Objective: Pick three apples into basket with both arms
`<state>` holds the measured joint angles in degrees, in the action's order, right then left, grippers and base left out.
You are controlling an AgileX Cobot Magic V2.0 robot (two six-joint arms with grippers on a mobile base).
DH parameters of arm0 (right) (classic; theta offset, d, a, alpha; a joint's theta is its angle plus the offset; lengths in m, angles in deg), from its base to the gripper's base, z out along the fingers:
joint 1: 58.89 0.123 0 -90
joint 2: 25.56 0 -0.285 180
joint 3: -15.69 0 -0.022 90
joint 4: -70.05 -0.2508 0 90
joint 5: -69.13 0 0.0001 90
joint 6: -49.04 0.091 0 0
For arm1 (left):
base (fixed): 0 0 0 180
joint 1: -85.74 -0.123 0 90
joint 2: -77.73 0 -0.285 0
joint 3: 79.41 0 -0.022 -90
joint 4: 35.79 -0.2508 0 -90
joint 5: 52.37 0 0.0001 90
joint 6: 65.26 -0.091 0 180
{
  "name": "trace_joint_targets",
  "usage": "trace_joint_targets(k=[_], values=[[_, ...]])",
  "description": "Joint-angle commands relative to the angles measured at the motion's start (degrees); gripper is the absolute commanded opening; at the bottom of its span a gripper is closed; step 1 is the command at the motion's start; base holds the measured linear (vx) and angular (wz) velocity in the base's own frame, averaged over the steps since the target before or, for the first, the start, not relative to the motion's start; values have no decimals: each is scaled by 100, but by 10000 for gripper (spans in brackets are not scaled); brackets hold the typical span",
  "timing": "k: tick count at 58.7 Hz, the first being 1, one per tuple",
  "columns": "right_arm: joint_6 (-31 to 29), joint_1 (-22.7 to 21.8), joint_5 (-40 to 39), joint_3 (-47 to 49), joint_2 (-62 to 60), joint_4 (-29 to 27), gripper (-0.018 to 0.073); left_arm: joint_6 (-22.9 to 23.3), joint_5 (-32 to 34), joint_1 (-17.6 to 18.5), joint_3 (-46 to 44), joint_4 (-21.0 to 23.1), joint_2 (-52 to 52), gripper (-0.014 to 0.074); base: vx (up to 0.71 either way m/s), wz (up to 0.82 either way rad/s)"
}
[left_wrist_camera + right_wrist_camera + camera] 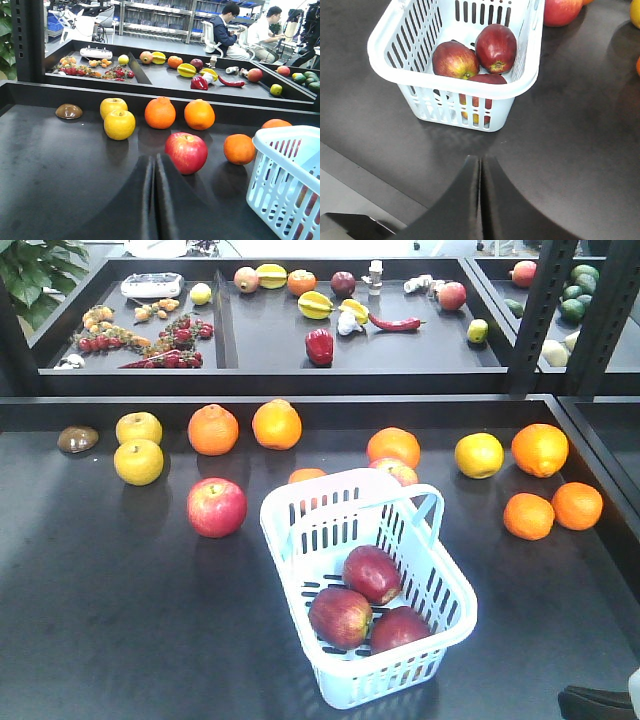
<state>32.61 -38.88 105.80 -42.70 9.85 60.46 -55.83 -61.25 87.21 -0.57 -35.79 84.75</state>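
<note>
Three dark red apples (371, 572) (339, 616) (399, 628) lie together in the pale blue basket (300, 502) at the table's middle front. In the right wrist view the same apples (495, 47) (454, 59) (487, 79) rest inside the basket (451, 83), with my right gripper (480, 158) shut and empty on the near side of it, apart from its wall. My left gripper (153, 156) is shut and empty over bare table, left of the basket (285, 170). In the front view only a dark bit of an arm (596, 704) shows at the bottom right.
A brighter red apple (216, 507) (186, 152) sits left of the basket. Oranges (213, 429) (276, 424) (540, 449) and yellow fruits (138, 461) (479, 455) are spread along the back of the table, with a brown item (78, 439) at far left. Behind a raised edge are trays (228, 345) of mixed produce.
</note>
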Motion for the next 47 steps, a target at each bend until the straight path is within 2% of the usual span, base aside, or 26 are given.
trace_joint_targets(k=[1, 20, 29, 35, 40, 47], values=[[-9, -18, -332, 154, 25, -6, -9, -4, 471, 4, -148, 78, -19, -6, 0, 0], [23, -18, -515, 87, -193, -38, -9, -4, 471, 4, -148, 78, -19, -6, 0, 0], [69, -18, -2104, -702, -782, -59, -9, -4, 471, 4, -148, 78, -19, -6, 0, 0], [330, -34, -2462, -1276, -1241, -54, -9, -4, 471, 4, -148, 78, -19, -6, 0, 0], [714, -295, -2289, -1520, -1612, 29, -9, -4, 471, 4, -148, 78, -19, -6, 0, 0], [1478, -960, -2206, -1758, -2080, 391, -9, -4, 471, 4, -148, 78, -19, -6, 0, 0]])
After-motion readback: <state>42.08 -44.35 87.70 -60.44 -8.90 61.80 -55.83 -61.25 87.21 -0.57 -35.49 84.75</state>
